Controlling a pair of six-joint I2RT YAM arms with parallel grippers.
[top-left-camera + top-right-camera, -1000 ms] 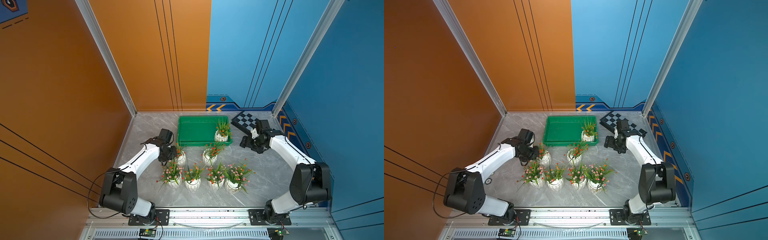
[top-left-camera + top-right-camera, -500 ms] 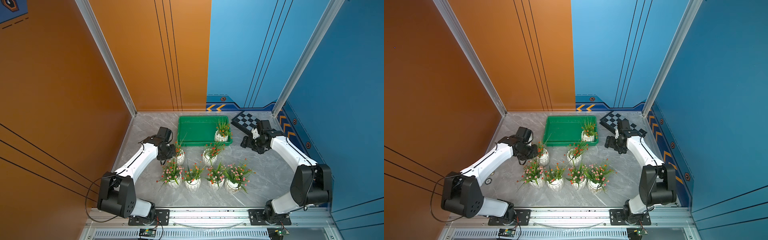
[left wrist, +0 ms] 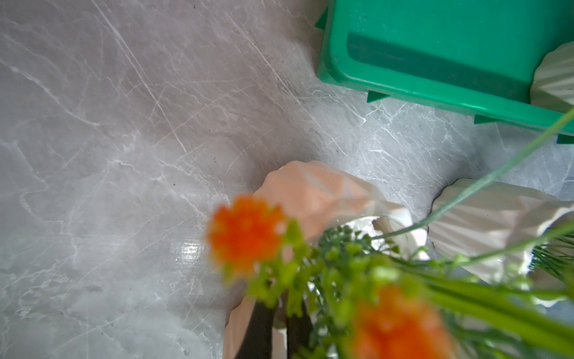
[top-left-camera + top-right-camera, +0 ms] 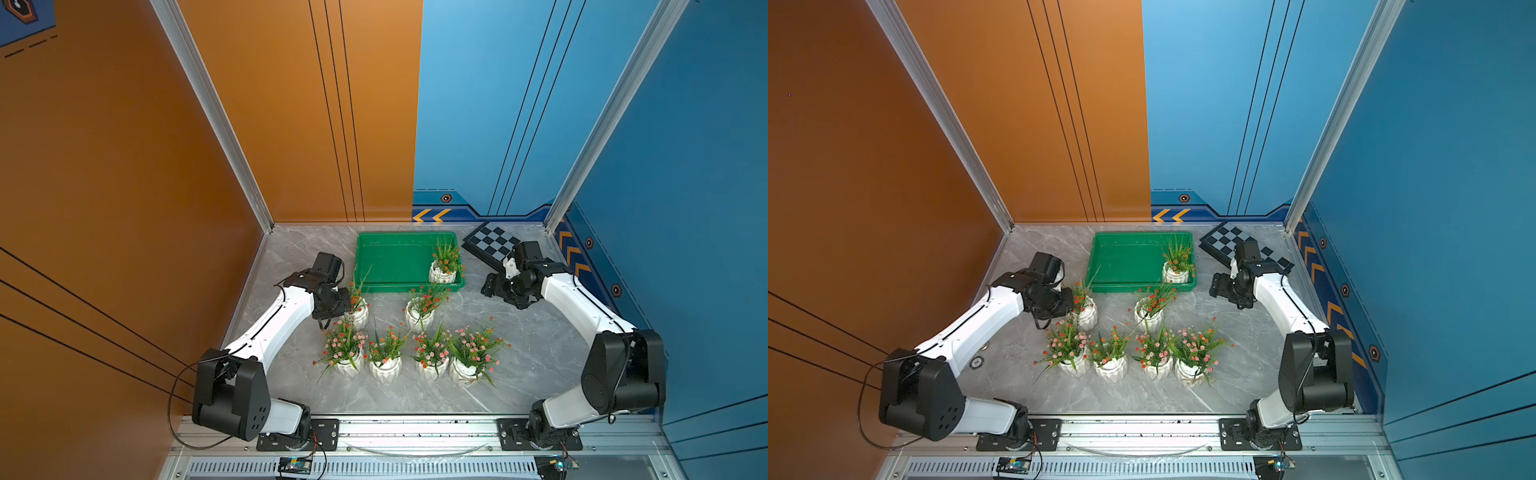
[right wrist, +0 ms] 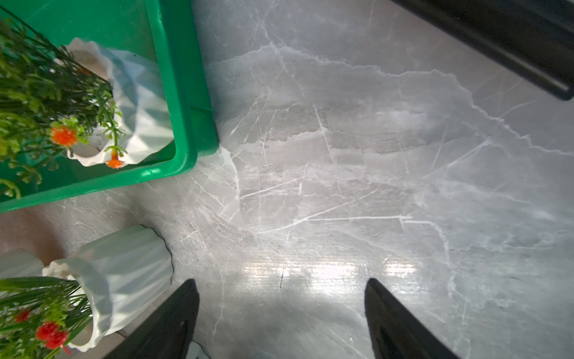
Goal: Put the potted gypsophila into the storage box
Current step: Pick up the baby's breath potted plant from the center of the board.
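The left gripper (image 4: 345, 306) is pinching the rim of a gypsophila pot (image 4: 360, 316) just in front of the storage box (image 4: 376, 287), at its near-left corner. In the left wrist view two dark fingers (image 3: 256, 326) squeeze a sliver of white wall. Whether the base is off the marble table (image 4: 519, 345) is hard to tell through the blur. Since a second ago the left arm (image 4: 274, 328) has swung its elbow outward, while the pot has barely shifted. A second pot (image 4: 442, 274) stands inside the box, in the near-right corner. A third pot (image 4: 419, 319) sits on the table just in front of the box, and a row of four pots (image 4: 386, 369) stands nearer the arm bases. The right gripper (image 5: 279, 283) hangs beside the box with its jaws spread wide and nothing between them — same spot as before.
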